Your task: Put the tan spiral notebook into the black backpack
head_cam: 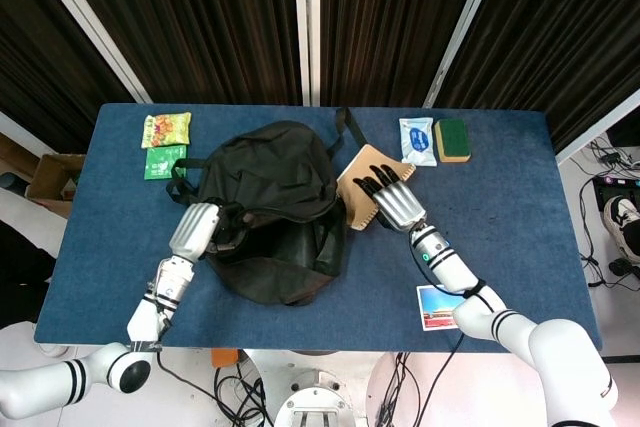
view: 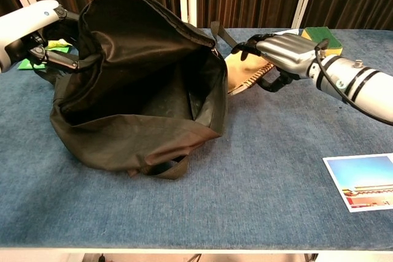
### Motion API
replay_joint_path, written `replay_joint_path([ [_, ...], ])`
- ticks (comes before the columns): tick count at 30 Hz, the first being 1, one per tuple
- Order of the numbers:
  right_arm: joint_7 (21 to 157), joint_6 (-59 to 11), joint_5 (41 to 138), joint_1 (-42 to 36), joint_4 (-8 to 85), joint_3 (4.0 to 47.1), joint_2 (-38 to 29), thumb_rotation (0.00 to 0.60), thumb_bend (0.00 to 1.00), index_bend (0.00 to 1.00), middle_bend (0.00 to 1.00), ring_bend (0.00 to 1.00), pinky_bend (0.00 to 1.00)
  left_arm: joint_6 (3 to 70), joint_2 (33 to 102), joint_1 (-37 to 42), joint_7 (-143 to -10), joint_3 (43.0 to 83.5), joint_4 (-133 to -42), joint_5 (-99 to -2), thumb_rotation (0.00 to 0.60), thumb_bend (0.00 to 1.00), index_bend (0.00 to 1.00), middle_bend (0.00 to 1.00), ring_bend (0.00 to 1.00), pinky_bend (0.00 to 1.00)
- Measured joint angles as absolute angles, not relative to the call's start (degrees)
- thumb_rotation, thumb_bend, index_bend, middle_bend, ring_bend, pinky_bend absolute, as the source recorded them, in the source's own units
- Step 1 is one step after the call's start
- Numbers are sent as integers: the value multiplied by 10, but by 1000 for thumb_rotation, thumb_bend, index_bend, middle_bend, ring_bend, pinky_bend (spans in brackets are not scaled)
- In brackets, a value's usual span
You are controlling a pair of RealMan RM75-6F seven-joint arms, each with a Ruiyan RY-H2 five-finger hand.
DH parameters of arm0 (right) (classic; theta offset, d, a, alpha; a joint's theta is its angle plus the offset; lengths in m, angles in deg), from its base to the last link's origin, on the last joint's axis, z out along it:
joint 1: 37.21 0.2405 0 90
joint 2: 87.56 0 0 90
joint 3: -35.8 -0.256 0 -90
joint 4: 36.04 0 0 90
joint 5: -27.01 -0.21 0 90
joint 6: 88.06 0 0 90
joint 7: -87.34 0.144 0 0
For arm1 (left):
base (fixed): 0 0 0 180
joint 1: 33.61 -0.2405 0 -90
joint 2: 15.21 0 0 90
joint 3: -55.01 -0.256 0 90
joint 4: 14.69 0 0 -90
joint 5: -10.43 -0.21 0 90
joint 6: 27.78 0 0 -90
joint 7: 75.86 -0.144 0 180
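The black backpack (head_cam: 270, 197) lies at the table's middle with its mouth gaping toward me (view: 141, 90). My left hand (head_cam: 200, 230) grips the bag's left rim and holds it up (view: 31, 32). The tan spiral notebook (head_cam: 362, 179) is tilted and lifted off the table, its left edge against the bag's right rim (view: 242, 69). My right hand (head_cam: 392, 202) holds it, fingers spread over its top and thumb underneath (view: 279, 53). Much of the notebook is hidden by the hand.
A yellow snack packet (head_cam: 166, 129) and a green packet (head_cam: 165, 161) lie at the far left. A wipes pack (head_cam: 417, 139) and a green sponge (head_cam: 452, 139) sit at the far right. A postcard (head_cam: 450, 307) lies near the front edge (view: 362, 182).
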State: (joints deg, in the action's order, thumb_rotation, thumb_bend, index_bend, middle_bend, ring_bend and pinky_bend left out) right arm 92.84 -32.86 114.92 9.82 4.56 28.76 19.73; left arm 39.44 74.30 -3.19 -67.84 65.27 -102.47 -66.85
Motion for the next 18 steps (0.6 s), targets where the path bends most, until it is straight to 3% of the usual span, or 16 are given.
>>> replay_joint_path([
  [7, 918, -308, 1143, 113, 16, 274, 230, 600, 299, 344, 350, 115, 193, 395, 742, -33, -677, 653, -1026, -669, 600, 452, 596, 590, 525, 357],
  [18, 948, -274, 1150, 124, -47, 277, 266, 600, 296, 599, 517, 288, 279, 394, 740, -33, -671, 653, -1022, -668, 600, 452, 596, 588, 525, 357],
])
